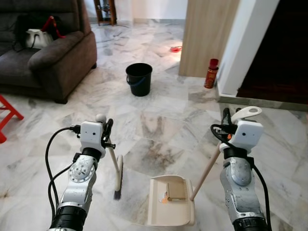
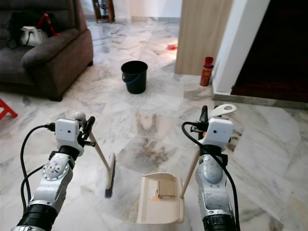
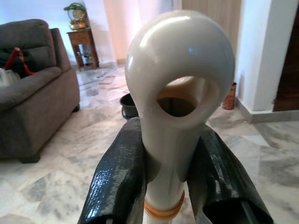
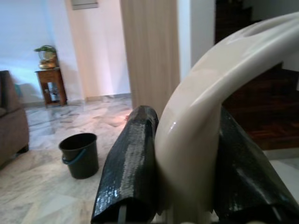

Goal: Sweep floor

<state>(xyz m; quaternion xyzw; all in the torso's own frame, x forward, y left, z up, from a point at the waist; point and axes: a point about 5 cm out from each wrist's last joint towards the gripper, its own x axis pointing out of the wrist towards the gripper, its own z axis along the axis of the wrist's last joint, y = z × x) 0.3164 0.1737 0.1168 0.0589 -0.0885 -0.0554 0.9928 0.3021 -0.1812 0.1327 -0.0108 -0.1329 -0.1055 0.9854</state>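
Observation:
My left gripper point(image 1: 106, 131) is shut on the cream handle of a small broom point(image 1: 117, 176), whose dark bristles touch the marble floor point(image 1: 159, 125) between my arms. In the left wrist view both black fingers point(image 3: 117, 182) clamp the handle just below its looped end point(image 3: 180, 79). My right gripper point(image 1: 227, 119) is shut on the long handle of a cream dustpan point(image 1: 171, 199), which rests on the floor just right of the broom. A small orange-brown scrap point(image 1: 165, 198) lies in the pan. In the right wrist view the curved handle top point(image 4: 219, 98) sits between the fingers point(image 4: 133, 168).
A black bucket point(image 1: 139, 79) stands on the floor ahead. A grey sofa point(image 1: 48, 53) fills the far left, with a red stool point(image 1: 7, 115) near it. A red canister point(image 1: 211, 73) stands by a wooden panel point(image 1: 207, 33) and white pillar at right.

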